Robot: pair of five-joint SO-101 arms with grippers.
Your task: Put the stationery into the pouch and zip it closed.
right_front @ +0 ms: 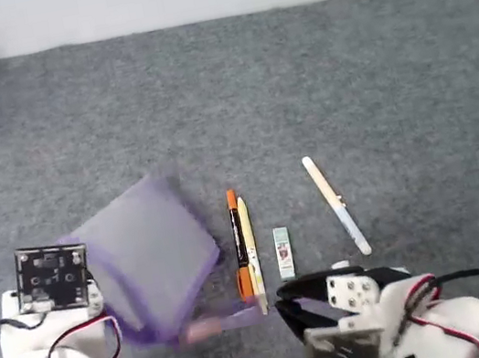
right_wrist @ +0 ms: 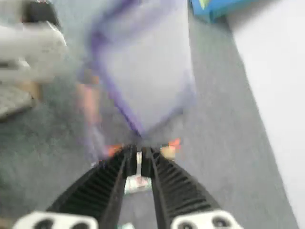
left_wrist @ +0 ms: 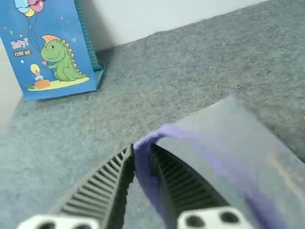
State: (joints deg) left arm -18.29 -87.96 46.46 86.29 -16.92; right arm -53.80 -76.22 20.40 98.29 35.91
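- The pouch is thin, see-through purple plastic, so I judge it light and floppy. It will likely sag and fold wherever it is not held. It sits at the near left of the grey carpet, one side raised off the surface.
- The best hold looks like the stiffer seamed rim by the zip. The slick flat panel would probably slide out of a pinch.
- The left gripper has its jaws clamped on the pouch's purple rim, with the sheet hanging away from them.
- The right gripper has its jaws drawn fully together, with no gap between them. The pouch's loose strap runs toward their tips, but the blur hides whether they pinch it.
- The stationery lies loose on the carpet, all outside the pouch. An orange pen and a yellow pen lie side by side, touching, just beside the pouch.
- A small eraser sits near them, and a white pen lies apart at a slant.
- The pens look rigid, light and smooth, so they may roll. A grip across the middle of the barrel seems safest.
- A blue gift bag stands well apart by the wall.
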